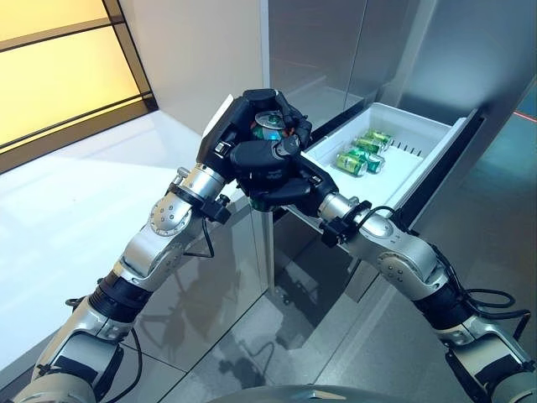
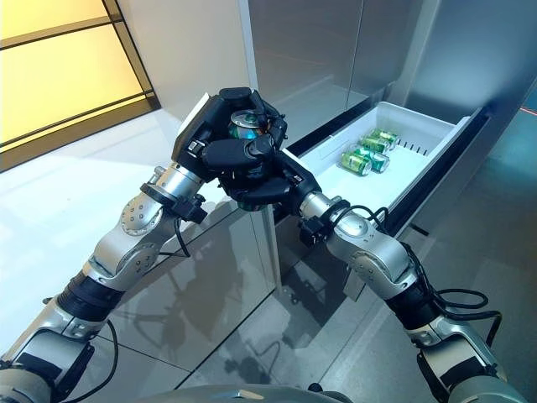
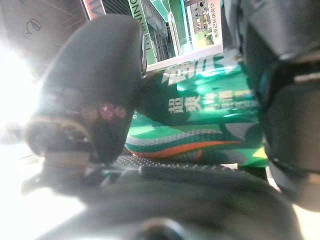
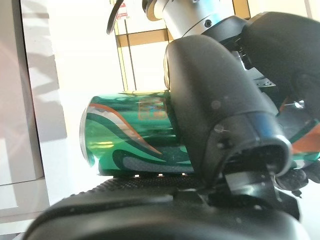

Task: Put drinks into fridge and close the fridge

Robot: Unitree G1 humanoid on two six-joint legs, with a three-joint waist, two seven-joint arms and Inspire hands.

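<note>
A green drink can [image 1: 270, 128] is clasped between both hands, up in the air beside the near left corner of the open white fridge drawer [image 1: 409, 126]. My left hand [image 1: 239, 120] curls over the can's top end, and its thumb [image 3: 95, 95] presses on the can [image 3: 210, 115]. My right hand [image 1: 270, 175] wraps the can from below, with its thumb [image 4: 215, 115] lying across the can [image 4: 125, 135]. Several more green cans [image 1: 362, 159] lie on their sides in the drawer.
The drawer sticks out of the steel fridge front [image 1: 336, 42] towards the right. A white counter [image 1: 75, 193] spreads to the left, with a steel cabinet face [image 1: 226, 285] under its edge. A grey floor [image 1: 495, 218] lies to the right.
</note>
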